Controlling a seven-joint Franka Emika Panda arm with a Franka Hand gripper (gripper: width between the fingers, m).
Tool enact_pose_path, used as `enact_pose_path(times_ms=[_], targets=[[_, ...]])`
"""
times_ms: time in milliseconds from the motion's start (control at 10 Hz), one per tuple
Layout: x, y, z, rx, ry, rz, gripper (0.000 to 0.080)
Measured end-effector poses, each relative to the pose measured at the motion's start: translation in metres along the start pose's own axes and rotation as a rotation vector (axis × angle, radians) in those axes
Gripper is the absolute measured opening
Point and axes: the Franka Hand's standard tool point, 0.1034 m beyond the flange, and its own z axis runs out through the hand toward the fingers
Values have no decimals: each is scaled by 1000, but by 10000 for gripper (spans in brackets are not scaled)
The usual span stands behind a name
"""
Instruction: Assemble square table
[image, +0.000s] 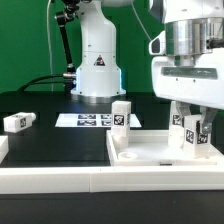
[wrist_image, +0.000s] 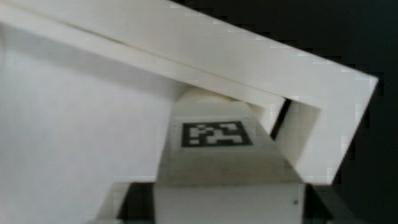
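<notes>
Gripper (image: 190, 127) grips 1 leg (image: 190, 140); only the exterior view shows another upright leg (image: 121, 113).

Exterior view: arm (image: 190, 35) top cut off by picture edge. Gripper (image: 190, 128) cut off at exterior view's right. Held leg (image: 190, 138) partly hidden by gripper. Marker board (image: 85, 120) partly behind standing leg (image: 121, 113). Wrist view blurry: square table slab (wrist_image: 71, 130) partly cut off, tag (wrist_image: 217, 134) fuzzy.
</notes>
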Motion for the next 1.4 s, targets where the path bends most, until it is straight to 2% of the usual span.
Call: enact_pose_path(times_ms=[400, 700, 800, 900, 1000, 1100, 1400], targets=[[-1, 0, 0, 2, -9, 296, 290], [-1, 0, 1, 1, -9, 315, 290], [-1, 0, 1, 0, -9, 278, 462], [-3, 0, 0, -12, -12, 233, 462], [-3, -2, 0, -8, -13, 123, 604], [-1, -3, 0, 4, -8, 16, 635], [-1, -2, 0, 3, -7, -183, 649]])
